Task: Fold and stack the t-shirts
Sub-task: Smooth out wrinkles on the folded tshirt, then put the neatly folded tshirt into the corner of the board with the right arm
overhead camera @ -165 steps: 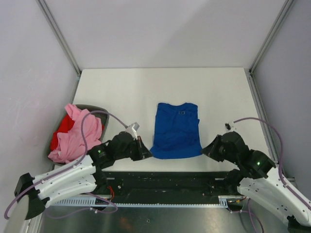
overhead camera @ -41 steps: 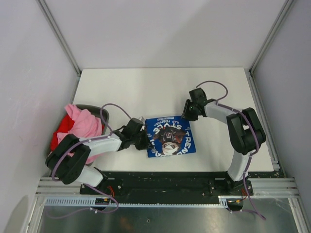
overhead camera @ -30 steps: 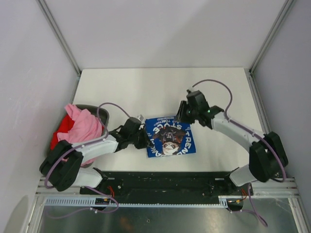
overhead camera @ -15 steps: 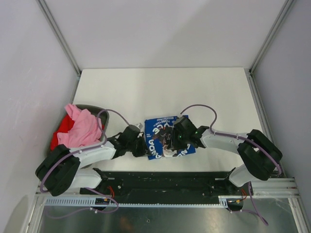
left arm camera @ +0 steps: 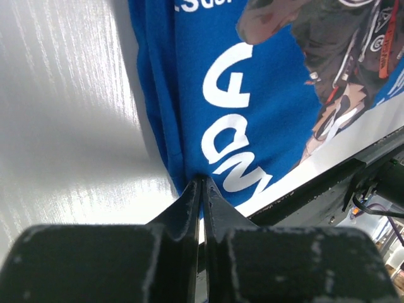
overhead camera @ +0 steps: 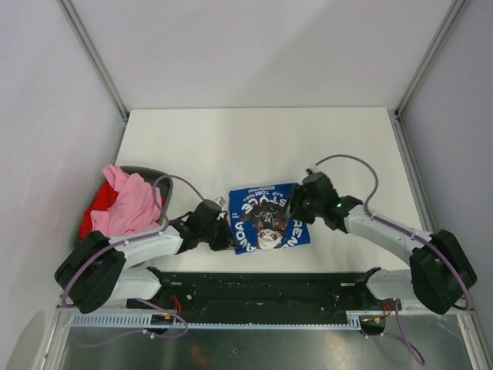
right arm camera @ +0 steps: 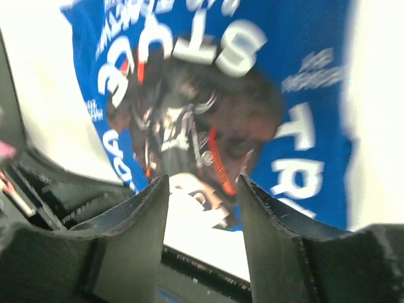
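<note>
One blue t-shirt (overhead camera: 266,218) folded, print up | left tool (left arm camera: 201,182) pinching its edge | right tool (right arm camera: 202,184) parted, empty

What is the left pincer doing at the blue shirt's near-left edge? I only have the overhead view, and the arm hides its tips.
Observer: In the left wrist view, the left pincer is pinched shut on a fold of the blue shirt, close to the front edge of the table.
Operator: And the right one, is it gripping too?
Observer: No. The right wrist view shows the right pincer with its jaws apart and nothing between them. It holds no cloth.
</note>
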Controlling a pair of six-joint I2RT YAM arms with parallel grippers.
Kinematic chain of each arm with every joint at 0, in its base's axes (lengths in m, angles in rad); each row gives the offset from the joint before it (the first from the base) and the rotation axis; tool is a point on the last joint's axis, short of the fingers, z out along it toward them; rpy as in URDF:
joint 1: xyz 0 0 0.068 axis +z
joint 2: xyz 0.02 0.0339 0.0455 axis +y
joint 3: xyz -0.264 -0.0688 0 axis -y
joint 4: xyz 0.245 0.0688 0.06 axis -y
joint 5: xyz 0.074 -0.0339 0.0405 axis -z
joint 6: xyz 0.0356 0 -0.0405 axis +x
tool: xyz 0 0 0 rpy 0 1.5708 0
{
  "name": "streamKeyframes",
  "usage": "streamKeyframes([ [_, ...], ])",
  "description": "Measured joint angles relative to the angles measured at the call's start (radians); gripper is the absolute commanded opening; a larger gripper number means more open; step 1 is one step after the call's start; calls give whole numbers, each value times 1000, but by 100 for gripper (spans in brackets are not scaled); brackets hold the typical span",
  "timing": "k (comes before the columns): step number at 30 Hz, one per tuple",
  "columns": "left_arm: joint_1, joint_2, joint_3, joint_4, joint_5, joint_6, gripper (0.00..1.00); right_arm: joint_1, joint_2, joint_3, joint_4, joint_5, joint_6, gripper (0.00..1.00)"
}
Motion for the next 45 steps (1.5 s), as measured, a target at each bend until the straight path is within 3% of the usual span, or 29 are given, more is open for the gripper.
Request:
streamKeyframes([
  [5,1,-41,1,-13,10,1,9,-222,-37,0,7,2,-95,56],
  [10,13,-62,29,-35,22,3,10,-362,82,19,43,-54,-179,58],
  [27,81,-66,68,-68,54,56,10,-366,378,167,138,-156,-275,55],
  [31,99,-66,68,-71,58,64,10,-328,390,178,137,-147,-276,44],
  [37,113,-66,68,-74,74,80,9,-305,408,198,103,-107,-289,6],
  [45,127,-66,104,-113,84,108,9,-344,455,314,3,8,-359,0],
])
